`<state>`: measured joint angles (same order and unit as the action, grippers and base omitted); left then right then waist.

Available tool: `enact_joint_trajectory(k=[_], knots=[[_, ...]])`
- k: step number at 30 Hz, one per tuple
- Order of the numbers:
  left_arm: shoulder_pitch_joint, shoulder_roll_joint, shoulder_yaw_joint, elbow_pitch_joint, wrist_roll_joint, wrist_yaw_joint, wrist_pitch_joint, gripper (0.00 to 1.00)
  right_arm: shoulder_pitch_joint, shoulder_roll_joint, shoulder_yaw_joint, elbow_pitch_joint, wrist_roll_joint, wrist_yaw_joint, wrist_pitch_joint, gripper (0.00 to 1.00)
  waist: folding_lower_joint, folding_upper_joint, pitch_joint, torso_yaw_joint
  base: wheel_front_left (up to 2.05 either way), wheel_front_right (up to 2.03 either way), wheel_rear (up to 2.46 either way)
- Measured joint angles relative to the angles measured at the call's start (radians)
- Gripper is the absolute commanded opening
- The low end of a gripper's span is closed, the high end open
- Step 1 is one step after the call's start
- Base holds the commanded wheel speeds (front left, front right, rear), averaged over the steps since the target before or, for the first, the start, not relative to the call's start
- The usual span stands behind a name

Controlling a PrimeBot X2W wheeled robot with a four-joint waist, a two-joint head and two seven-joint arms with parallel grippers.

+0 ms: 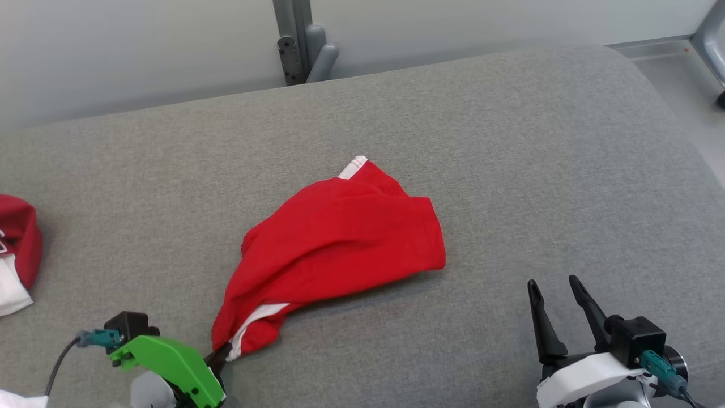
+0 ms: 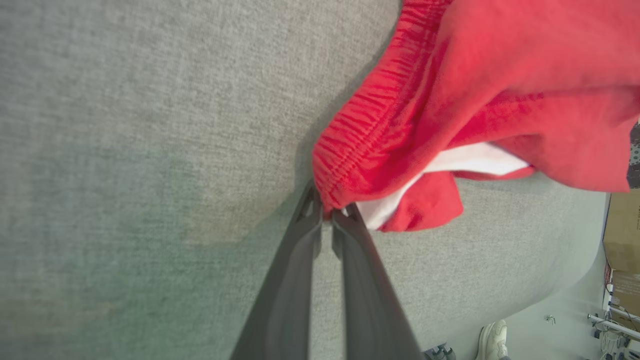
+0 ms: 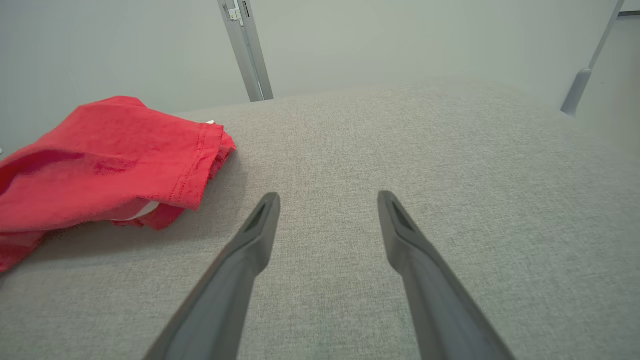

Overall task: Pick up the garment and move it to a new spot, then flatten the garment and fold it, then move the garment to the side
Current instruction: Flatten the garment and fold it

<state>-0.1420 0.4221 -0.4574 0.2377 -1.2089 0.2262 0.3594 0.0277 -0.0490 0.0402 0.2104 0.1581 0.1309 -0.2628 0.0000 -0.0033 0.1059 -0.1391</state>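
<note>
Garment (image 1: pixel 340 238): red cloth with a ribbed elastic band and white trim, lying crumpled near the middle of the worktop (image 1: pixel 510 141), drawn out toward the near left.
Garment's near corner: pinched at the end of the elastic band, where a white stripe shows beside the red.
Garment's far tip: a small white patch with thin lines, pointing toward the wall.
Left gripper (image 1: pixel 224 354): at the lower left, under a green mount (image 1: pixel 170 362); jaws closed tight on the garment's band, as the left wrist view shows.
Right gripper (image 1: pixel 552 283): at the lower right, well apart from the garment; jaws spread wide over bare grey fabric, holding nothing.
Worktop: covered in grey woven fabric, its far right corner rounded.
Second cloth (image 1: pixel 17 249): red and white, at the left edge, apart from the garment.
Writing: a white mark on the second cloth, cut off by the frame, unreadable.
Post (image 1: pixel 294 39): grey, upright behind the worktop against the pale wall.
Floor beyond the worktop: a person's white shoe (image 2: pixel 492 340) and cardboard boxes (image 2: pixel 622 225).
</note>
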Motion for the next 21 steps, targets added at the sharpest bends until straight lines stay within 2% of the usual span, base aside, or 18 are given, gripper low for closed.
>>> enact_joint_trajectory(k=[2,10,11,13,17,19,21], knots=[[0.035,-0.004,-0.004,-0.032,0.000,-0.021,-0.020,0.00,-0.003,0.000,0.002,0.000,-0.003,0.000,0.000,1.00,0.0000,0.0000,0.002,0.015,0.00,0.00,0.00],[0.086,-0.007,-0.001,-0.089,0.006,-0.061,-0.075,0.00,-0.004,0.000,0.005,0.001,-0.019,0.000,0.000,1.00,0.0000,0.0000,0.003,0.060,0.00,0.00,0.00],[0.090,-0.007,0.000,-0.095,0.008,-0.065,-0.085,0.20,-0.004,0.000,0.005,0.002,-0.021,0.000,0.000,1.00,0.0000,0.0000,0.003,0.064,0.00,0.00,0.00],[0.092,-0.002,0.001,-0.101,0.022,-0.069,-0.105,1.00,-0.004,0.000,0.006,0.003,-0.023,0.000,0.000,1.00,0.0000,0.0000,0.000,0.067,0.00,0.00,0.00],[0.108,0.009,0.013,-0.119,0.024,-0.085,-0.130,1.00,-0.003,0.000,0.011,0.006,-0.027,0.000,0.000,1.00,0.0000,0.0000,-0.005,0.061,0.00,0.00,0.00],[0.116,0.043,0.012,-0.141,0.060,-0.077,-0.152,1.00,-0.003,0.000,0.012,0.005,-0.027,0.000,0.000,1.00,0.0000,0.0000,-0.007,0.052,0.00,0.00,0.00],[0.121,0.101,0.005,-0.167,0.146,-0.043,-0.178,1.00,-0.003,0.000,0.011,0.005,-0.028,0.000,0.000,1.00,0.0000,0.0000,-0.009,0.041,0.00,0.00,0.00]])
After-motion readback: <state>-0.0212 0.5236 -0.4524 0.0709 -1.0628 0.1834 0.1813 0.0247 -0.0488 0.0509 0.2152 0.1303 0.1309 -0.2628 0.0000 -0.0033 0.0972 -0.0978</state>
